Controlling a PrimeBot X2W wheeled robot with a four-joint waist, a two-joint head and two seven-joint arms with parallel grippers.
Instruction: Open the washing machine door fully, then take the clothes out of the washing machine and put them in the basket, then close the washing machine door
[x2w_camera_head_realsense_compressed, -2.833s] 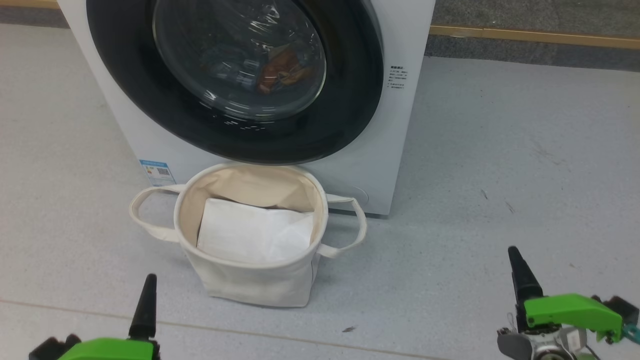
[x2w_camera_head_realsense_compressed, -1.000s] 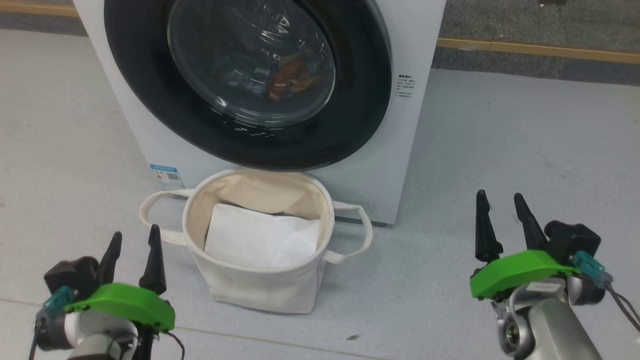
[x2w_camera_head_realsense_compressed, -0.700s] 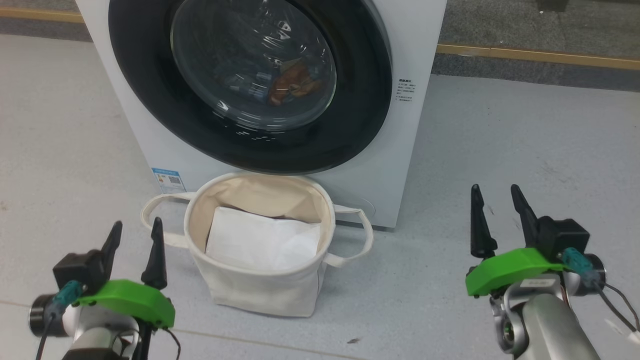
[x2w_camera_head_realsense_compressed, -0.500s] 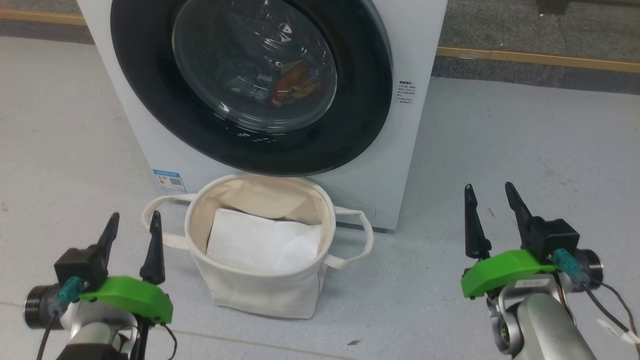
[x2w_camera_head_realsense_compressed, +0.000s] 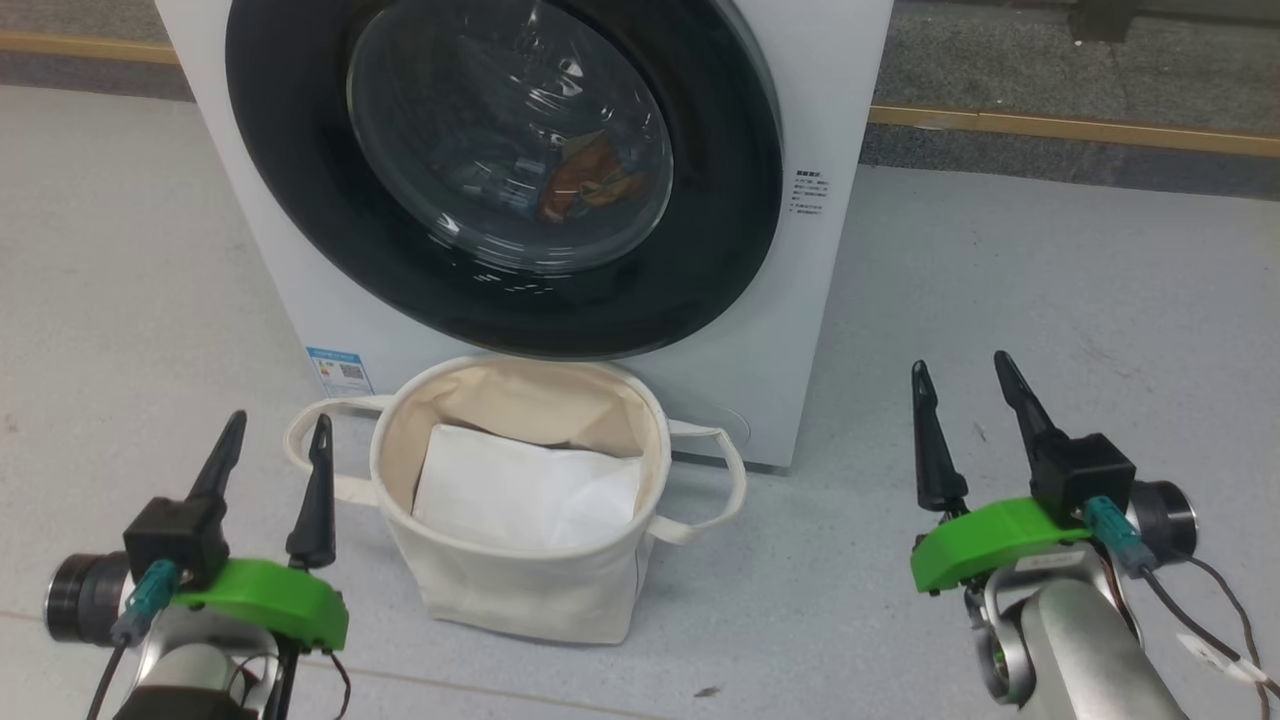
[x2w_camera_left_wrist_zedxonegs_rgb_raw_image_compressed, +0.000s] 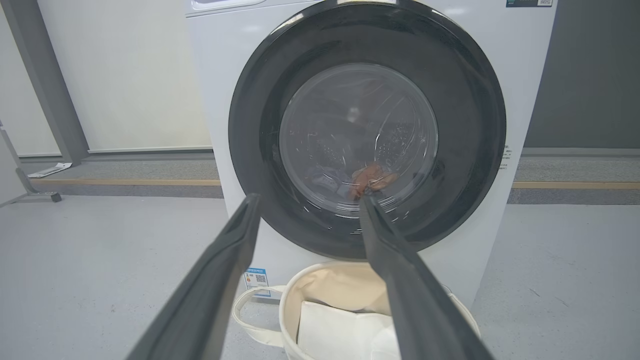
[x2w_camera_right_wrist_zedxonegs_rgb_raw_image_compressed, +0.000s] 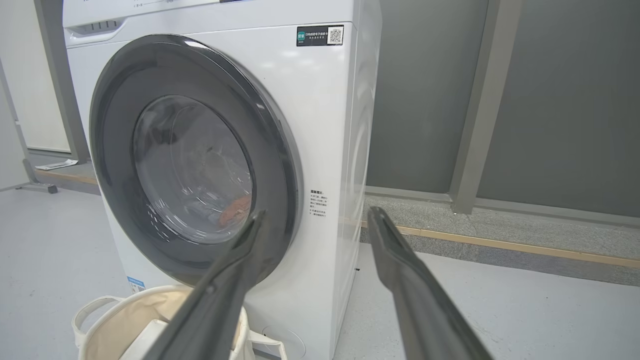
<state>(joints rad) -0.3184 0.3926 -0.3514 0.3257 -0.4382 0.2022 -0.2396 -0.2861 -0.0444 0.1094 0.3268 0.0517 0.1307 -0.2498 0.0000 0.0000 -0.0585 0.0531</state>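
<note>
Head view has the washing machine door (x2w_camera_head_realsense_compressed: 505, 140) shut against the white washing machine (x2w_camera_head_realsense_compressed: 815, 300), so the first step, opening it fully, is in hand and not yet begun; the clothes (x2w_camera_head_realsense_compressed: 590, 180) lie inside, behind the door's glass (an orange patch and some blue show through); the left gripper (x2w_camera_head_realsense_compressed: 280, 418) and right gripper (x2w_camera_head_realsense_compressed: 958, 360) hover low on either side of the basket (x2w_camera_head_realsense_compressed: 520, 590), both spread wide and empty, well apart from the door; the cream basket stands on the floor (x2w_camera_head_realsense_compressed: 1000, 250) just before the machine, a white folded sheet (x2w_camera_head_realsense_compressed: 525, 490) in it. Next, I judge, one gripper must reach the door's rim on its opening side, which I cannot tell, and pull outward.
</note>
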